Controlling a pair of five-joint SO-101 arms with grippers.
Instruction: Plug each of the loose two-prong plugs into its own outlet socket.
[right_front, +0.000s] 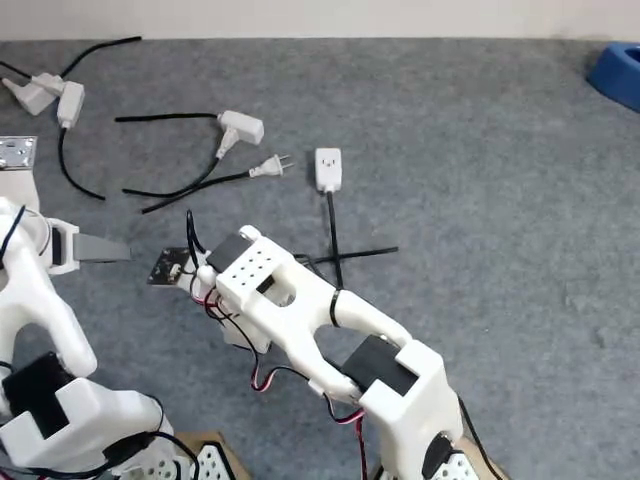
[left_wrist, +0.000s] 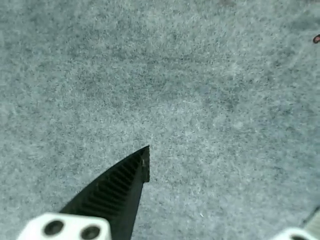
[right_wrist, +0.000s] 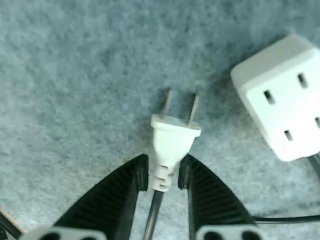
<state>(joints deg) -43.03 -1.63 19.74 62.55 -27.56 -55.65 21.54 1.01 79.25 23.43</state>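
While the grey, carpet-like worktop (right_front: 500, 260) carries everything, the right arm (right_front: 330, 320) leans from the near edge toward the middle, and the left arm (right_front: 40, 300) stands by the left edge. The left end effector (right_front: 98, 247) is spread wide above bare worktop. A blue object (right_front: 618, 72) sits at the far right corner. The white outlet socket (right_front: 328, 168) lies a little beyond the middle, toward the far edge, and its black cord runs back toward the near side. The two-prong plug (right_front: 268, 167) lies flat just beside it on the left, with its prongs pointing at the socket but apart from it. In the right wrist view the rear of another plug lines up with the right end effector (right_wrist: 164, 162). Whether it pinches the plug or only hangs above it, I cannot tell. A white angled cord end (right_front: 240, 127) lies nearer the far edge, and two more white cord ends (right_front: 50, 95) touch each other near the far left corner.
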